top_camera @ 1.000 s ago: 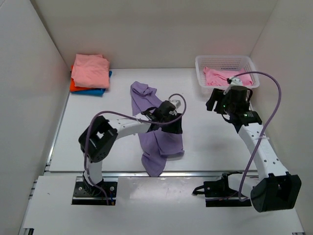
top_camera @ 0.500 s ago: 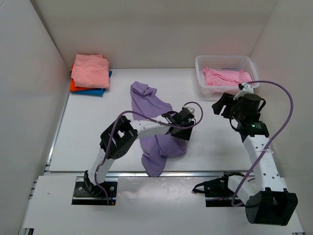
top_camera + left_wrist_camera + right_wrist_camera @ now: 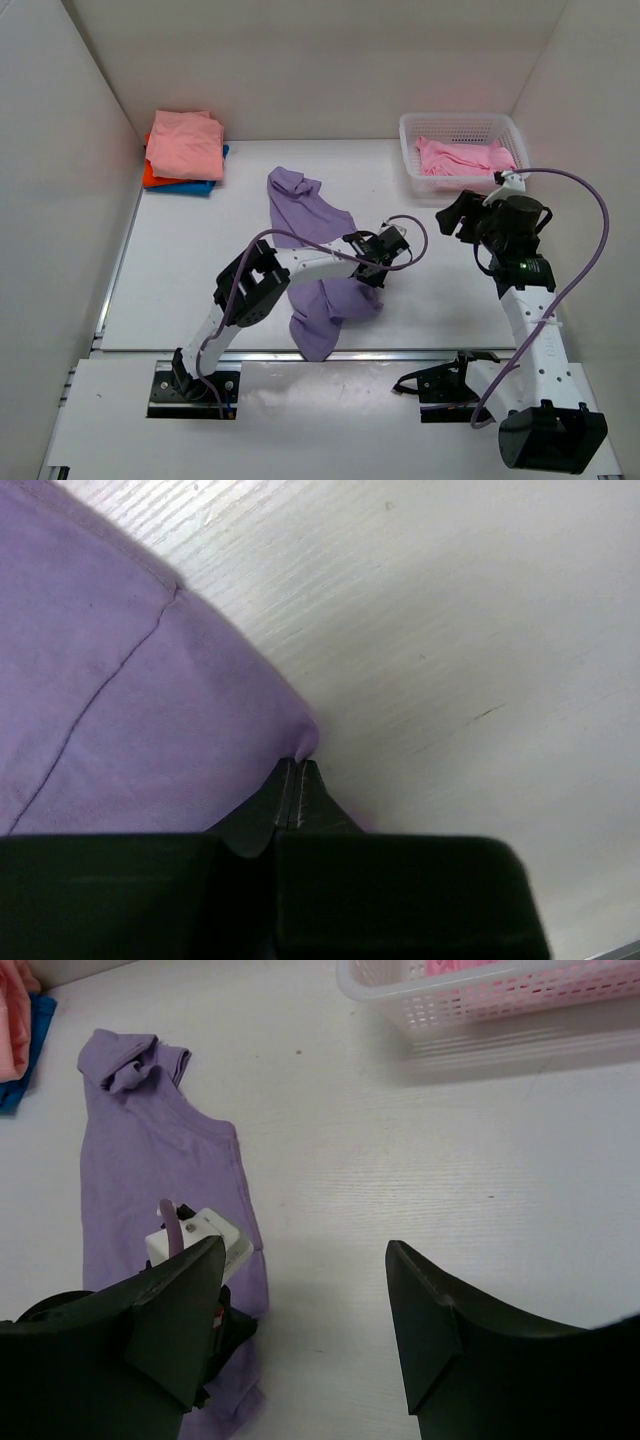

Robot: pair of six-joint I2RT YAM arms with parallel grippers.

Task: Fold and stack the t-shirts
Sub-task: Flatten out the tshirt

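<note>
The top view looks down from high above the near edge of the desk (image 3: 200, 260), far enough to hold all of it. The left wrist view sits close behind the left tool (image 3: 297, 764), facing the purple shirt (image 3: 120, 680). The right wrist view, higher, looks past the right tool (image 3: 300, 1248) at that same shirt.

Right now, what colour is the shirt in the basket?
The shirt is pink; top external view.

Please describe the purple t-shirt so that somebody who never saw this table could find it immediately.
On the white table, look in the middle, between the folded stack far left and the mesh basket far right. The lavender t-shirt lies there loose and crumpled, the left gripper shut on its edge. It is the only purple cloth, neither folded nor in the basket.
</note>
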